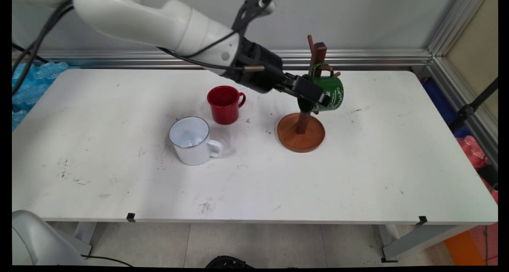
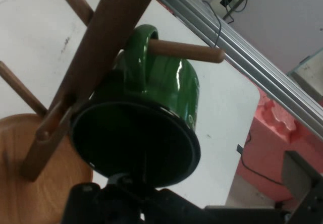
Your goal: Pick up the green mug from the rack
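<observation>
A green enamel mug [image 1: 333,92] hangs tilted on a wooden mug tree [image 1: 301,136], its handle looped over a peg [image 2: 187,51]. My gripper [image 1: 317,98] reaches in from the left and is open at the mug's rim. In the hand view the green mug [image 2: 169,85] shows its dark mouth towards the camera, and my gripper [image 2: 133,179] is at the lower rim, one finger inside the mug. The tree's post [image 2: 86,67] crosses in front of the mug on the left. The mug's body is off the table.
A red mug [image 1: 224,105] stands upright left of the tree's round base. A white mug [image 1: 191,141] sits nearer the front, handle to the right. An aluminium rail [image 1: 358,58] runs along the wall behind the table [image 1: 397,164].
</observation>
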